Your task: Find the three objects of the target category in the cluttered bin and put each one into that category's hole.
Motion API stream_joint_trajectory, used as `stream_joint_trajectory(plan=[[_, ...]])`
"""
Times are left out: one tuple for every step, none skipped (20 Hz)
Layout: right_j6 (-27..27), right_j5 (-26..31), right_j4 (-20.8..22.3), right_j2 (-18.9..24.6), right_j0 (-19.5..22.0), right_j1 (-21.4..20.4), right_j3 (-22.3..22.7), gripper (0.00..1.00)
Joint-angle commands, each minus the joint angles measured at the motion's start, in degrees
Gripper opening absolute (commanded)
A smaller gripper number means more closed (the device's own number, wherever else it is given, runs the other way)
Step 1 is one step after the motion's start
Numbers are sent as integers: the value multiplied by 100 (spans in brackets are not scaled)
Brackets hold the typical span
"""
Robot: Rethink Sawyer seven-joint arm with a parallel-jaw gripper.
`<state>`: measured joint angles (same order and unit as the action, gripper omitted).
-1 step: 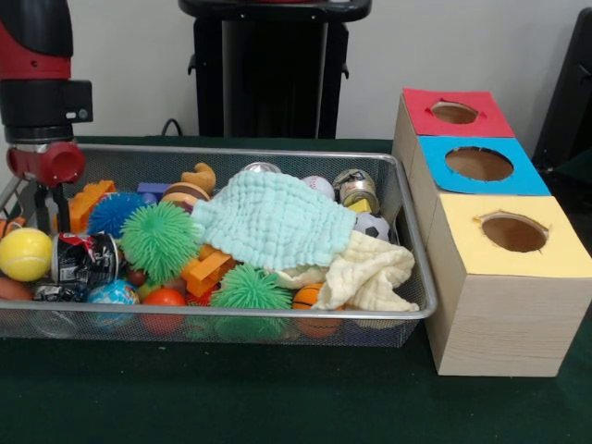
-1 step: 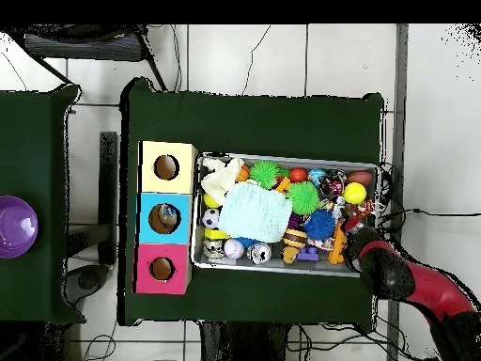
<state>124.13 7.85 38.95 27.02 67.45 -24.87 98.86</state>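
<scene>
Gripper (image 1: pixel 51 199) is open and empty as we are lowering it at the bin (image 1: pixel 407 199) end farthest from the boxes (image 1: pixel 499 277), so we are steering clear of the cloth (image 1: pixel 273 217) while seeking targets.

A: Item check, legible text, labels, brands, numbers?

B: None readable in either view. The crushed can (image 1: pixel 85 259) at the bin's (image 1: pixel 407 199) left end carries red, white and black printing, but no word or number can be made out.

A: The tins at the far right corner?

B: One tin (image 1: pixel 356 190) shows a label, too small to read. The three boxes, red (image 1: pixel 455 116), blue (image 1: pixel 481 166) and yellow (image 1: pixel 513 236), bear no markings.
</scene>
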Motion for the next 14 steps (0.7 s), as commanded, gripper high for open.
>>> stream_joint_trajectory(plan=[[-656, 607, 400, -172, -151, 456, -706, 100], [-669, 680, 371, -180, -153, 431, -681, 100], [-677, 767, 338, -197, -155, 363, -601, 100], [-688, 836, 311, -200, -144, 287, -513, 100], [-714, 946, 270, -197, -137, 202, -425, 100], [-744, 1086, 219, -200, -130, 103, -327, 100], [-756, 1195, 174, -204, -126, -13, -218, 100], [-769, 1304, 130, -208, -122, -128, -109, 100], [-780, 1418, 81, -210, -116, -232, -3, 100], [-770, 1519, 33, -210, -114, -340, 114, 100], [-759, 1621, -14, -210, -113, -448, 231, 100], [-753, 1732, -59, -197, -115, -523, 321, 100], [-746, 1869, -106, -191, -123, -595, 402, 100], [-735, 2009, -149, -191, -137, -657, 454, 100]])
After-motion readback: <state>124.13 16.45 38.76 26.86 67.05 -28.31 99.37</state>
